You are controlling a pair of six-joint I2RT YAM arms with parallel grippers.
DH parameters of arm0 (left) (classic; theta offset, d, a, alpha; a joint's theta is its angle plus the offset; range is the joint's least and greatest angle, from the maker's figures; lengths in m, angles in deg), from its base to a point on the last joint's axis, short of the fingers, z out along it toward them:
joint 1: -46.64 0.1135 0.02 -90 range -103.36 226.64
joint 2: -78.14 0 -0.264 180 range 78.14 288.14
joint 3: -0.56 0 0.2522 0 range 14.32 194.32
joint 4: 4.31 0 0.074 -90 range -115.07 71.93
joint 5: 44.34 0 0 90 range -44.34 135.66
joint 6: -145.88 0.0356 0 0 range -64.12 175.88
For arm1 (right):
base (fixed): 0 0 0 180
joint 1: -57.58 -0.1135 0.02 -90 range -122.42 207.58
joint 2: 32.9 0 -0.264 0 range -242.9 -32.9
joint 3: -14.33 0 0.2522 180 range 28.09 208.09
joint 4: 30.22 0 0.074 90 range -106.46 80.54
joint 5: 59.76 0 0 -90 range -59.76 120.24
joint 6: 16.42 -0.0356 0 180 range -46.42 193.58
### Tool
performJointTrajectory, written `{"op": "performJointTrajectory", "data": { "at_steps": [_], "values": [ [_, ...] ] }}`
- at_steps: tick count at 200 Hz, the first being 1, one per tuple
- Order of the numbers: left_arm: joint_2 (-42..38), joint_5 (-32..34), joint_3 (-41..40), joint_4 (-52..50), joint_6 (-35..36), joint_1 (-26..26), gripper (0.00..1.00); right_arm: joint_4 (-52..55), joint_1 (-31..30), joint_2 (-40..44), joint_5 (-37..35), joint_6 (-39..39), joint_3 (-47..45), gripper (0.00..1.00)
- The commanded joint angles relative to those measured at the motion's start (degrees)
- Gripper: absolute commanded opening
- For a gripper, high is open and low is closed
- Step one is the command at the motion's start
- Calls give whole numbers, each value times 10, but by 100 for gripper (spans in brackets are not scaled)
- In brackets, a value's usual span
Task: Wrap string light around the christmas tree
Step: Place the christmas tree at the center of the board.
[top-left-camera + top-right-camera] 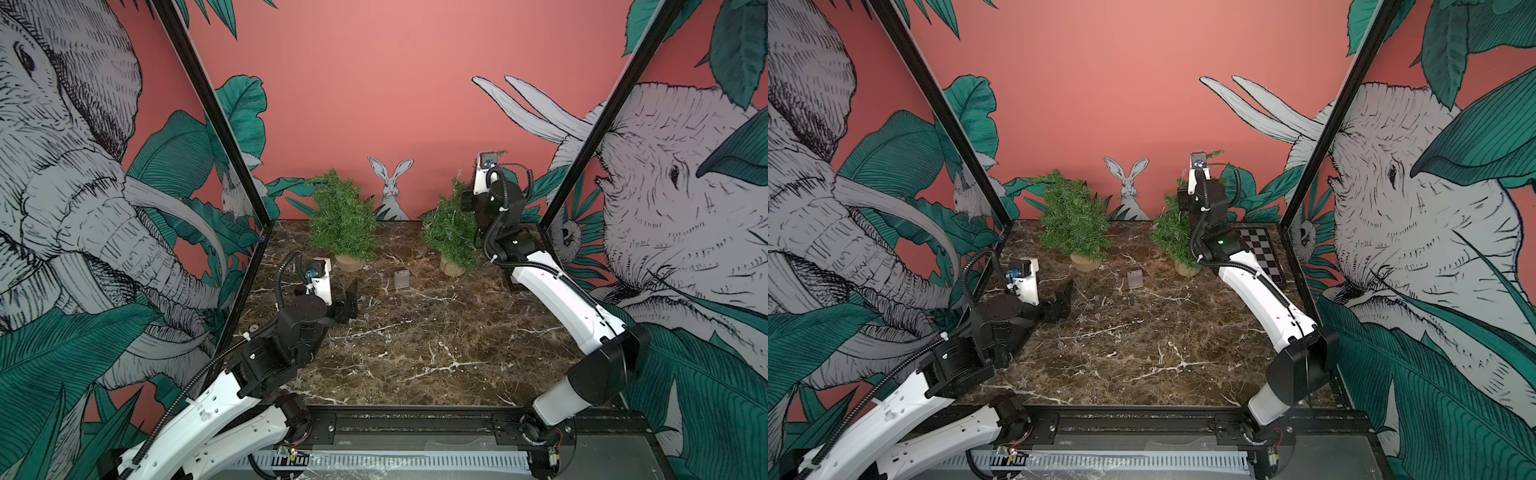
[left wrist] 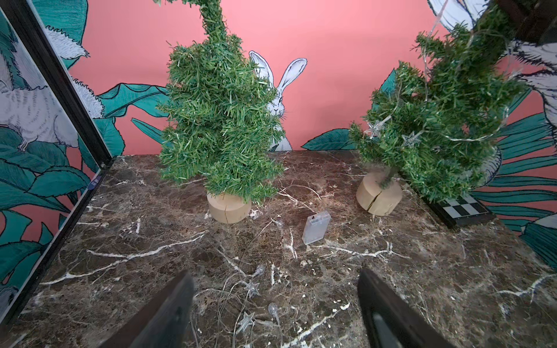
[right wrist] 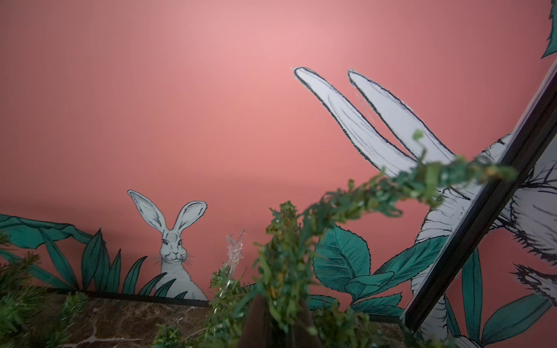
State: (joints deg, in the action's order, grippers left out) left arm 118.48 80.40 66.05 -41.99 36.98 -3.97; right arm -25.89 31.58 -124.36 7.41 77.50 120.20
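Two small green christmas trees on wooden bases stand at the back. The left tree (image 1: 343, 216) (image 2: 220, 120) is bare. The right tree (image 1: 446, 226) (image 2: 434, 120) leans and carries part of the string light (image 2: 373, 130), a thin clear wire with stars. The rest of the wire lies on the table between my left gripper's (image 2: 275, 289) open jaws, which hover low with nothing held. The wire's clear battery box (image 1: 401, 279) (image 2: 316, 227) stands upright between the trees. My right gripper (image 3: 280, 322) is up high, shut on the right tree's bent top sprig (image 3: 376, 195).
The brown marble table (image 1: 415, 353) is walled by printed panels with black frame posts (image 1: 232, 137) at both sides. A black checkerboard plate (image 1: 1264, 253) lies at the back right, behind the right tree. The right arm (image 1: 552, 291) stretches over the table's right side.
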Motion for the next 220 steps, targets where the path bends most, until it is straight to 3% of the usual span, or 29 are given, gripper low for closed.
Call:
{"op": "performJointTrajectory", "data": {
  "at_steps": [1,43,117,145,170,220],
  "values": [
    [0,16,13,17,-2,-1,87,-104,21,1,26,-27,24,0],
    [9,38,22,2,7,-2,87,-117,56,-38,36,-43,23,0],
    [42,51,73,-9,99,-1,87,-114,60,-23,64,-34,-21,0],
    [52,55,91,-8,122,-2,88,-114,60,-8,74,-35,-37,18],
    [83,-2,127,-23,177,-2,91,-115,60,13,74,-41,-48,40],
    [132,17,189,-46,210,-1,99,-93,60,39,64,-39,-39,60]
  ]
}}
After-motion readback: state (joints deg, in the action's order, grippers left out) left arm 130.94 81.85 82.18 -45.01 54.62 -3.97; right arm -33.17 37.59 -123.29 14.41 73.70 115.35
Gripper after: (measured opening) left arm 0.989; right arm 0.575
